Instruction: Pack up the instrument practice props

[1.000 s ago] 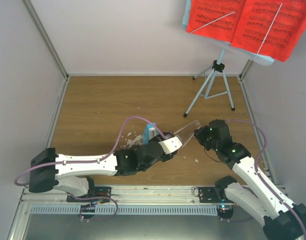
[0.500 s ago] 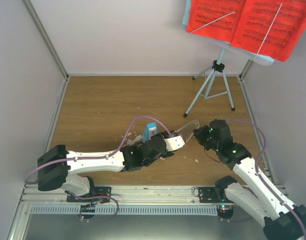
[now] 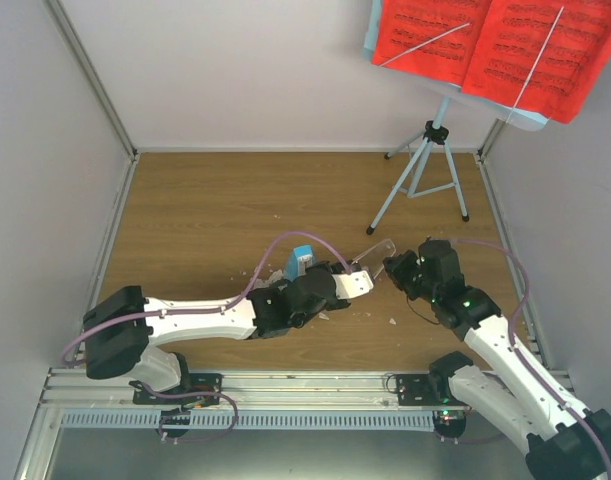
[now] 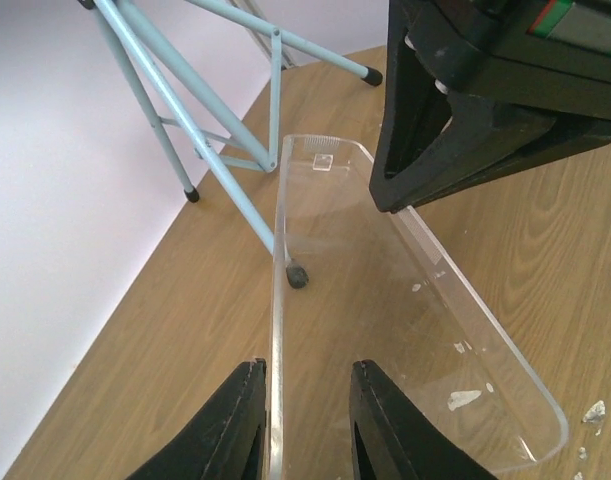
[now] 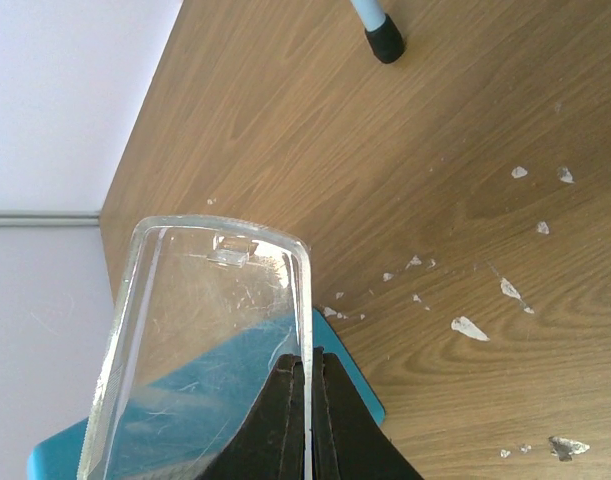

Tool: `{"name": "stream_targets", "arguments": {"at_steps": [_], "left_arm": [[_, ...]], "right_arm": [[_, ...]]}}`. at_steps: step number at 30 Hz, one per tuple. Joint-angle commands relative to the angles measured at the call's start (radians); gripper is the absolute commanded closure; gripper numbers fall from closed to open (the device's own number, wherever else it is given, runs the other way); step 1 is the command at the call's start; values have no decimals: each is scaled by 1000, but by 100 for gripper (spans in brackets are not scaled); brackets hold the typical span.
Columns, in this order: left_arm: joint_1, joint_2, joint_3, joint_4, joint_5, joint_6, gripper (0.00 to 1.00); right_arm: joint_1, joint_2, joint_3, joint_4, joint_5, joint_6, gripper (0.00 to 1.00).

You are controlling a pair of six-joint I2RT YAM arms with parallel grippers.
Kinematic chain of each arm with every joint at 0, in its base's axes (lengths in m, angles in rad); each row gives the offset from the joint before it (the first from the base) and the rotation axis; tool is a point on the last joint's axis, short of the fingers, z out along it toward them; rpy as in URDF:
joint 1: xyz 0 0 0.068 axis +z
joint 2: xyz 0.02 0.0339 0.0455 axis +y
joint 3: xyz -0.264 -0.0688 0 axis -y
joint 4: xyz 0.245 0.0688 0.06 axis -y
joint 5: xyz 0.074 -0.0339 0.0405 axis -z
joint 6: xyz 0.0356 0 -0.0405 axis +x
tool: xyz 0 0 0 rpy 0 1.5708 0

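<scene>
The music stand (image 3: 426,165) stands far right on the table (image 3: 205,200). The clear piece (image 4: 385,300) bridges both pincers: the right gripper (image 5: 307,372) is clamped on one edge, and the left gripper (image 4: 307,400) straddles another, its fingers parted. Only the right wrist view, not the left, shows the blue box (image 5: 353,390) behind it.

Compared with a second ago, my left arm (image 3: 200,318) reaches further across the table: its elbow end by the near-left rail sits higher and more to the right, and its dark wrist has slid toward the back right. The left gripper (image 3: 360,280) is now nearer the right gripper (image 3: 393,266), so less of the clear triangular piece (image 3: 373,252) spans the gap between them. More of the small blue box (image 3: 302,262) shows behind the wrist.
</scene>
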Motion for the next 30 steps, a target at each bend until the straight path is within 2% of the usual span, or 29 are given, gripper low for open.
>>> {"name": "stream_targets", "arguments": {"at_steps": [1, 7, 17, 27, 30], "left_arm": [[5, 17, 33, 82, 0, 42, 75], [12, 20, 34, 92, -20, 54, 74], [19, 25, 24, 94, -9, 89, 91], [19, 34, 22, 87, -3, 95, 100], [19, 36, 23, 80, 2, 86, 100]], "right_arm": [[12, -7, -14, 26, -9, 8, 100], [11, -8, -16, 29, -15, 4, 99], [12, -2, -24, 37, -24, 3, 100], [12, -4, -27, 38, -26, 6, 99], [11, -7, -31, 40, -25, 5, 98]]}}
